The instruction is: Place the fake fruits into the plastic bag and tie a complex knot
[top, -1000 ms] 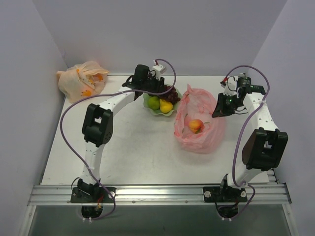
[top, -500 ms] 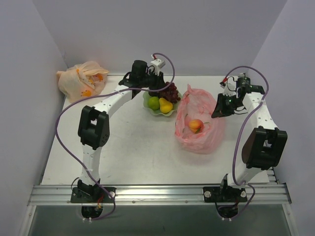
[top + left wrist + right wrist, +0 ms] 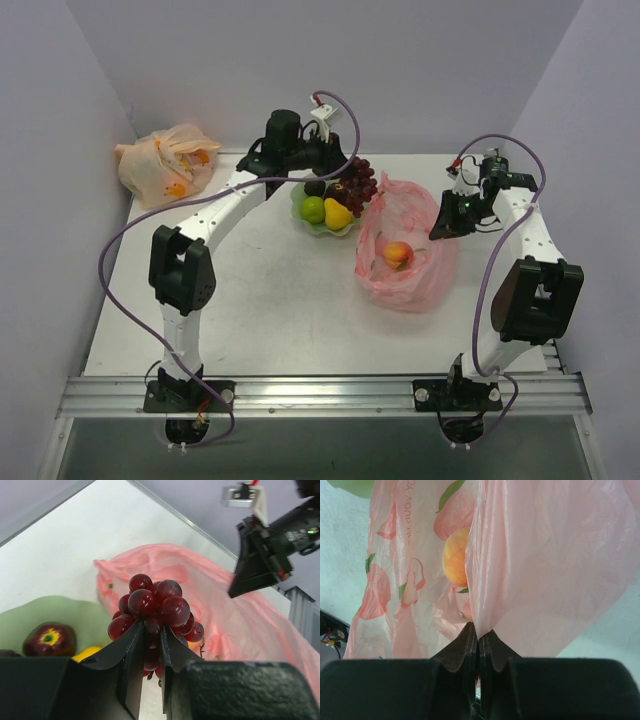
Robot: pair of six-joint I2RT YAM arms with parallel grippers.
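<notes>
Pale lilac walls enclose a white surface [image 3: 270, 290]. The left pincer [image 3: 152, 630] is clamped on the upper part of a dark red-purple plastic grape bunch [image 3: 159, 604], held in the air. Below it sits a shallow green bowl [image 3: 85, 614] holding a dark red round fruit [image 3: 48, 639], a yellow pear-like fruit [image 3: 337, 214] and a green fruit [image 3: 313, 209]. The right pincer [image 3: 478, 634] is pinched together on the rim of a thin translucent pink plastic bag [image 3: 545, 555]. An orange-red peach [image 3: 456, 556] lies inside the bag, just beyond its tips.
</notes>
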